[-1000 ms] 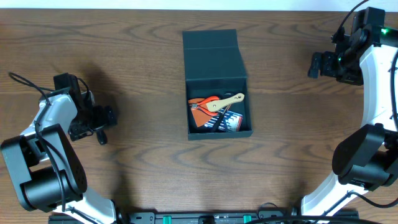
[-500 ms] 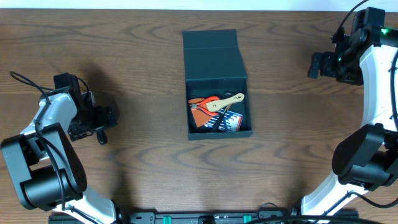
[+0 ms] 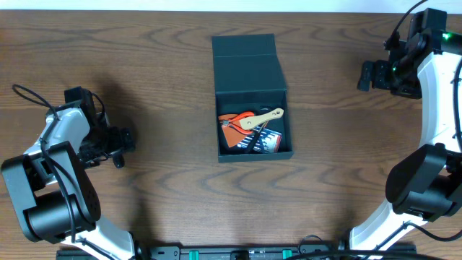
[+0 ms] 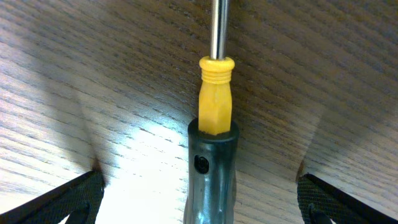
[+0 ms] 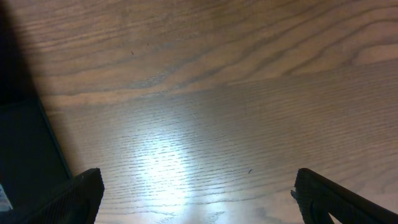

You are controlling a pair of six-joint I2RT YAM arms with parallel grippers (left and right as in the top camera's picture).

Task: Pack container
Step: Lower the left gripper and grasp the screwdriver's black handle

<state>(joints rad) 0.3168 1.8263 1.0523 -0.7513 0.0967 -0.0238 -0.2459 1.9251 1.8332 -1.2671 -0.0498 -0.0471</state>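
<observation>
The matte, dark-teal square container [image 3: 247,66] is seen at the centre of the table [image 3: 159,87], lid laid open on the far side, the print on a card [image 3: 269,143] inside is too small to be read, and the left end effector [image 3: 122,148] and right end effector [image 3: 364,75] are held apart.

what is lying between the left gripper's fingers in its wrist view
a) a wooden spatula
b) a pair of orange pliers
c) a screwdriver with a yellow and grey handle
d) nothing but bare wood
c: the left wrist view shows the screwdriver, with a yellow collar and a grey grip, lying on the table between the wide-apart fingers of the left gripper.
</observation>
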